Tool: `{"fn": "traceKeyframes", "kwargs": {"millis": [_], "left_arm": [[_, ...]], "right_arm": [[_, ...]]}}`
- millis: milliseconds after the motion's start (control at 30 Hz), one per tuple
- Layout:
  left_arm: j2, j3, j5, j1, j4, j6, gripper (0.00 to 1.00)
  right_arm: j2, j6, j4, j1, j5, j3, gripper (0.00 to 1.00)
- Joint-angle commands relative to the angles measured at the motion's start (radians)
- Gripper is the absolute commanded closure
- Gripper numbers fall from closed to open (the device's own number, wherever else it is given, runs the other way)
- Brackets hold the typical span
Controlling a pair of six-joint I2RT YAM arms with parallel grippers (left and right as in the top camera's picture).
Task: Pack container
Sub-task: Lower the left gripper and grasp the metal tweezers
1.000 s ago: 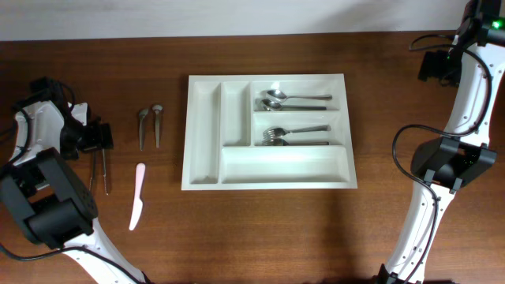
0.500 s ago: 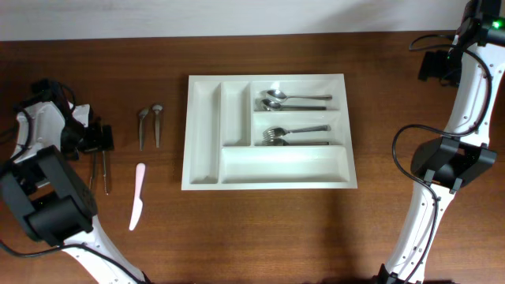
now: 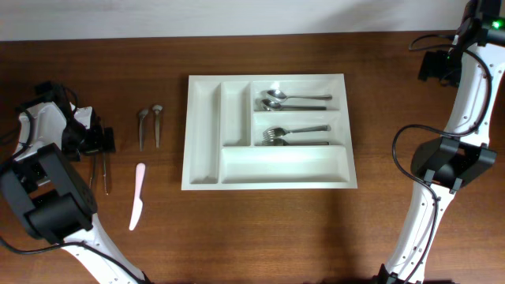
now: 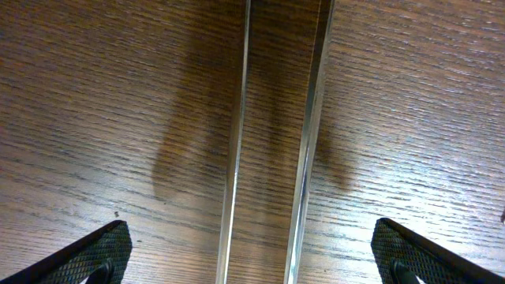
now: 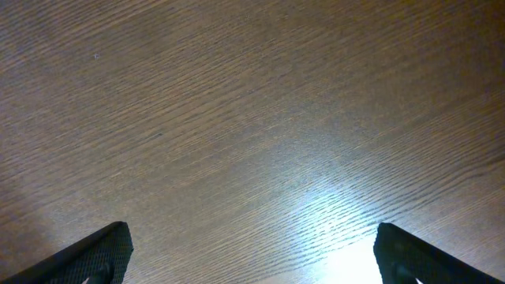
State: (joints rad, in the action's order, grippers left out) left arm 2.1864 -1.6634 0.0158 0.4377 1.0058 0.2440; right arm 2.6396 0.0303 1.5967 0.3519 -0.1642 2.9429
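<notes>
Overhead | left gripper (image 3: 101,142) had lowered slightly toward the table, fingers spread, straddling two thin metal handles (image 4: 237,158); pick judged imminent | container (image 3: 268,184) mid-table, partly filled | right gripper (image 5: 252,252) released, at 2 o'clock, idle | loose spoons (image 3: 149,126) and pink knife (image 3: 137,197) at 9 o'clock, path unobstructed.

Likely a robotics lab, robot arms (image 3: 469,79) at wooden table (image 3: 260,229), pale wall (image 3: 237,16)

a: can you name the two thin metal pieces (image 3: 99,170) by the table's (image 3: 394,55) left edge?
b: no, you'd find them too small. one end of each hides under the left gripper (image 3: 99,142), and its wrist view cuts both ends off.
</notes>
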Motion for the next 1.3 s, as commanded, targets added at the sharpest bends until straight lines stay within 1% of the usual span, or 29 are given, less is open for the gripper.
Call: {"fn": "traceKeyframes", "kwargs": {"millis": [0, 200, 933, 1267], "left_arm": [[0.009, -0.013, 0.011, 0.003, -0.002, 0.023, 0.01], [0.009, -0.013, 0.011, 0.003, -0.002, 0.042, 0.01], [0.03, -0.013, 0.011, 0.003, -0.002, 0.046, 0.01], [0.084, -0.013, 0.01, 0.003, 0.024, 0.045, 0.01]], "right_arm": [[0.007, 0.012, 0.0, 0.0, -0.002, 0.0, 0.01], [0.007, 0.012, 0.0, 0.0, -0.002, 0.0, 0.01], [0.007, 0.012, 0.0, 0.0, -0.002, 0.0, 0.01], [0.007, 0.012, 0.0, 0.0, -0.002, 0.0, 0.01]]}}
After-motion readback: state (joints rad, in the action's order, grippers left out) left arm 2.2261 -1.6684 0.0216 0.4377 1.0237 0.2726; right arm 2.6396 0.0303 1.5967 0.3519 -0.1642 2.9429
